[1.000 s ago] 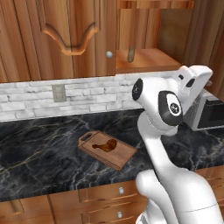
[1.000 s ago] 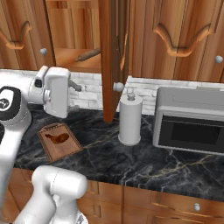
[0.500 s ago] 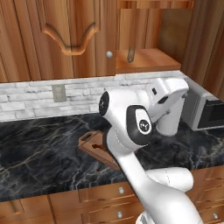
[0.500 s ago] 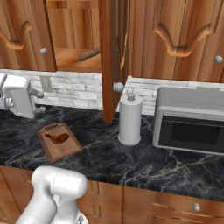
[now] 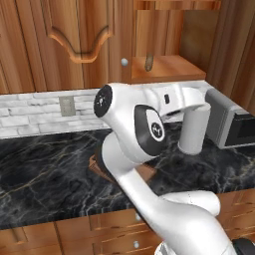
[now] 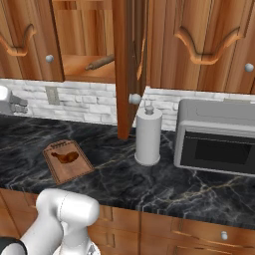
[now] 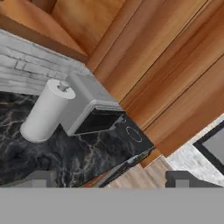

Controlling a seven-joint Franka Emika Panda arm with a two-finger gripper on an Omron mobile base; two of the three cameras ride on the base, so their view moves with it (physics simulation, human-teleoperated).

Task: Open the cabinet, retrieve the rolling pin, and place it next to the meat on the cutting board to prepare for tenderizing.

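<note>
Slim light-brown wooden rolling pin (image 6: 100, 62) lying aslant on the open reddish-brown wooden cabinet's (image 6: 130, 50) shelf, near its front edge. Gripper (image 7: 109, 175) wide apart, empty, aimed elsewhere; must swing back.

We find no words, numbers or brand names that we can read anywhere. The one sign we can make out is a small dark emblem on the round dark joint cap of the white robot arm (image 5: 155, 130) in the left base view; it may be a maker's logo, but it is too small for us to read. The silver microwave oven (image 6: 217, 136) shows a plain front with no legible label, and the white paper towel roll (image 6: 148, 135) is unmarked.
</note>
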